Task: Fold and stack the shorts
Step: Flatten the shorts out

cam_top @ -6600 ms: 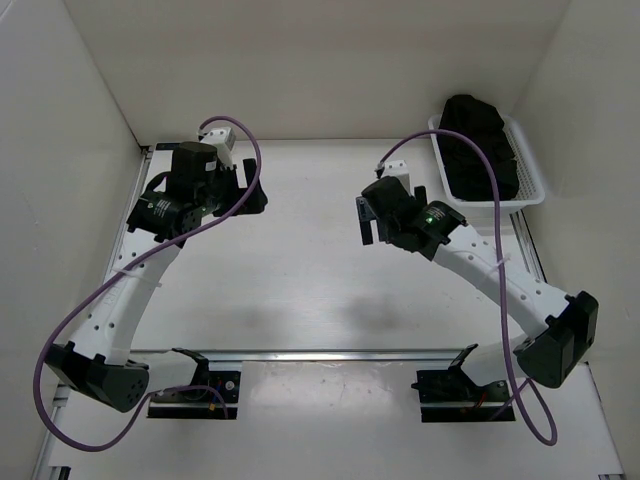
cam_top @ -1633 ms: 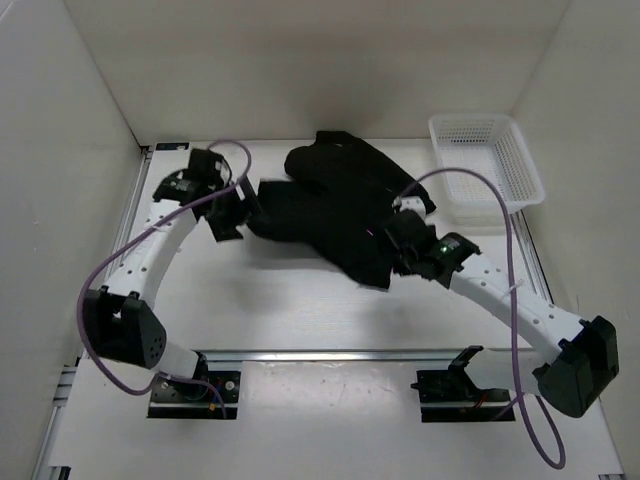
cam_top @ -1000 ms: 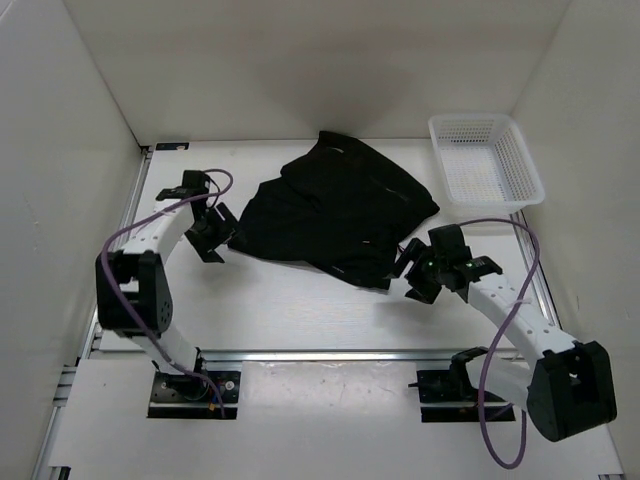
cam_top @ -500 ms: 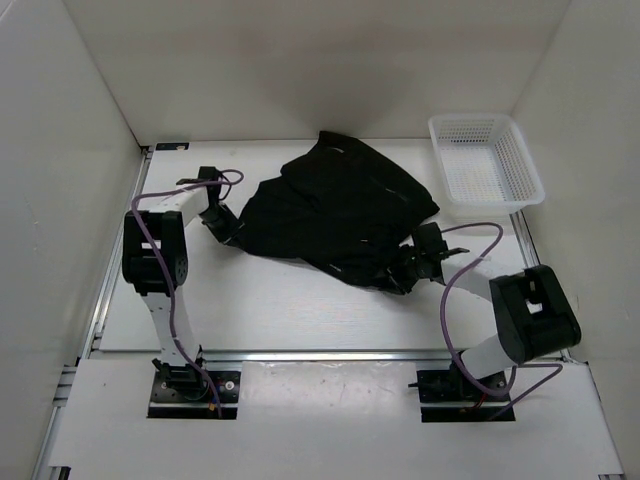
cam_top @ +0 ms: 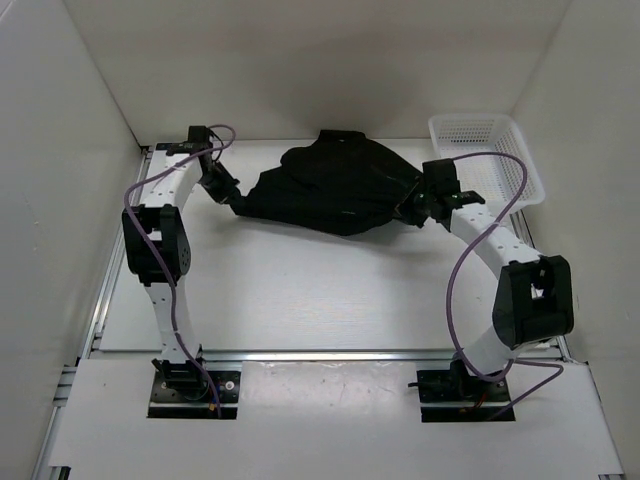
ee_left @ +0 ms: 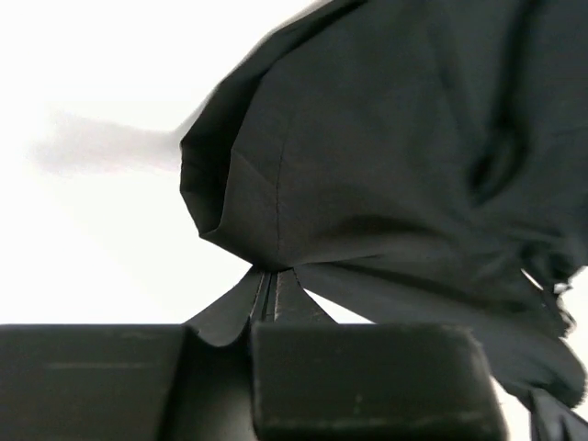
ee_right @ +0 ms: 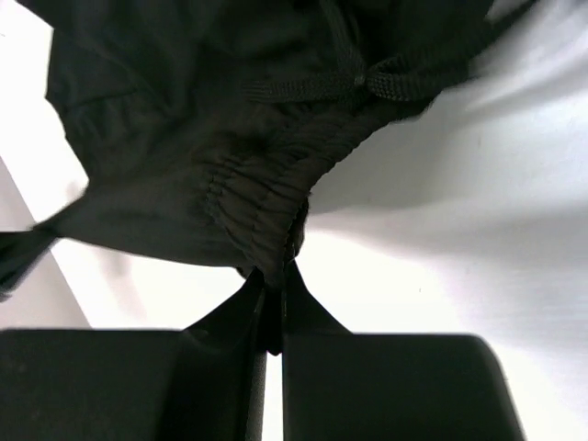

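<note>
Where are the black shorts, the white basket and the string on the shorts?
Black soft fabric shorts [cam_top: 330, 190]: top view, middle of the bunched cloth.
White plastic mesh basket [cam_top: 472, 119]: top view, its far rim.
Black woven drawstring [ee_right: 303, 88]: right wrist view, the cord beside its knot.

No text, label, brand, number or sign can be read in any view.

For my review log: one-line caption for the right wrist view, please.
The right claw shut on the gathered waistband of the black shorts.

White table [cam_top: 300, 290], mesh basket [cam_top: 470, 125] far right
</note>
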Robot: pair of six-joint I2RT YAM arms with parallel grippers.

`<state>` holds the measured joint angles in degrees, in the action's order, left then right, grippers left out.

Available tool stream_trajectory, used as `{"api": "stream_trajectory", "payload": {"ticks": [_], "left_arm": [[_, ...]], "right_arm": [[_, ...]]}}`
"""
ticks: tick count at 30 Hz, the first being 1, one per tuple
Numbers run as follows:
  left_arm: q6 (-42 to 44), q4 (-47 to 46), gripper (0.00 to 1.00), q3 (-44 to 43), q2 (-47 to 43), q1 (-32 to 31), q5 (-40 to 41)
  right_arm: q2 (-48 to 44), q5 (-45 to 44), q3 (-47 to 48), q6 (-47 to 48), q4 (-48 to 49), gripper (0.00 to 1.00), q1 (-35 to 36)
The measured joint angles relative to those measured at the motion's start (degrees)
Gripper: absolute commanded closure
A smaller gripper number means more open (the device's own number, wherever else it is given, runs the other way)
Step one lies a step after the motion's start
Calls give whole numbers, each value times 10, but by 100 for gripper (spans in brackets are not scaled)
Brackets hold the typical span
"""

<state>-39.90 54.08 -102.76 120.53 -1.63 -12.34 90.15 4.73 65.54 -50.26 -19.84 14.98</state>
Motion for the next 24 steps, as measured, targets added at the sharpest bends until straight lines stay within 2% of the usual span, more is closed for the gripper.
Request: {"api": "stream_trajectory", "payload": {"ticks": [5, 10, 11, 14, 17, 18, 19, 21, 23, 24], "left_arm": [[0, 14, 90, -20, -31, 3, -5], [1, 26, 90, 48, -81, -25, 0], [0, 27, 87, 58, -82, -33, -1], [1, 31, 87, 52, -44, -59, -6], [3, 43, 90, -37, 54, -64, -13], [4, 48, 84, -78, 90, -64, -14], [7, 50, 62, -114, 120, -64, -15], [21, 70, 38, -181, 163, -64, -7], [30, 91, 30, -234, 187, -60, 3], [35, 96, 30, -238, 186, -59, 10]], "right_arm": [[-43, -18, -19, 42, -32, 100, 10], [-147, -38, -166, 53, -58, 100, 32], [-158, -41, -187, 52, -65, 100, 31], [-157, -53, -221, 47, -79, 100, 31], [-133, -66, -216, 47, -82, 100, 30], [-124, -68, -210, 47, -82, 100, 30], [-116, -69, -202, 48, -82, 100, 29], [-106, -79, -182, 56, -83, 100, 25], [-103, -90, -167, 62, -84, 100, 16], [-102, -93, -162, 64, -85, 100, 13]]}}
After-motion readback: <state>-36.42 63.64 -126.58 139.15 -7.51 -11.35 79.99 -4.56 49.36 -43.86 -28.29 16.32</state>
